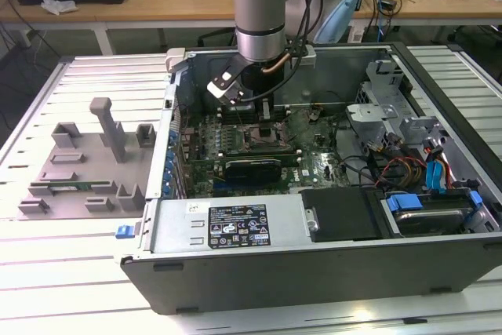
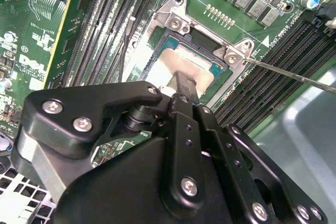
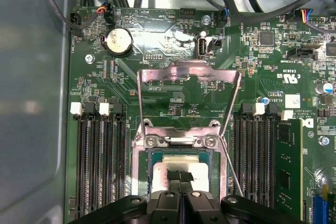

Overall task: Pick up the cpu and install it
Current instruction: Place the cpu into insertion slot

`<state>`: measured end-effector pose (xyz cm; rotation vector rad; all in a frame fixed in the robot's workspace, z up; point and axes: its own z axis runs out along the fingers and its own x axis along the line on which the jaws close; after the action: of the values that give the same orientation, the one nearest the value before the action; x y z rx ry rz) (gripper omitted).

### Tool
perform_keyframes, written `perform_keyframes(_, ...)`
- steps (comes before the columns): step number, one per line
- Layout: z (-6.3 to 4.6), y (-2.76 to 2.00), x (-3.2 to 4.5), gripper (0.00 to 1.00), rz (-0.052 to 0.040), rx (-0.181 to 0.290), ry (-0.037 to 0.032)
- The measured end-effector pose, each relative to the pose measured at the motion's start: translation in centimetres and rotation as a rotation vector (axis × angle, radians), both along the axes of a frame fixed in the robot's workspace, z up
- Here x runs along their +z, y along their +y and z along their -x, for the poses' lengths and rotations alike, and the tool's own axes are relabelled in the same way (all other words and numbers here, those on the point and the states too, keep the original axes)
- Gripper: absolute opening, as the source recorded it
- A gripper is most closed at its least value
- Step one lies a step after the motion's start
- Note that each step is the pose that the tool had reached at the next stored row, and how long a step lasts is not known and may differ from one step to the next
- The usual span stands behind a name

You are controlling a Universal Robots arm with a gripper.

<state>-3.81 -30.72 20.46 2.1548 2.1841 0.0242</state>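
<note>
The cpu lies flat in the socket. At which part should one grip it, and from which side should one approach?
Probably by two opposite thin edges, coming straight down from above. The cpu lies flat, metal plate up, inside the socket frame, so its sides are walled in; the load plate is swung open, leaving the top free. The gripper hangs right over it.

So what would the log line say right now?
gripper shut | right over cpu | cpu in socket | load plate open

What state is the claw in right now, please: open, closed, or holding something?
Claw: closed, fingers together, tips down on the cpu lying in the socket; not clamped around it.
</note>
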Motion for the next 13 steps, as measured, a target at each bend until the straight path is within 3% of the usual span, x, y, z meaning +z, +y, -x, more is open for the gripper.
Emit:
perform_keyframes(10,-0.01,0.01,-0.11,0.11,-0.0002,0.000,-0.0002)
perform_keyframes(13,-0.01,0.01,0.22,0.11,-0.0004,0.000,-0.0004)
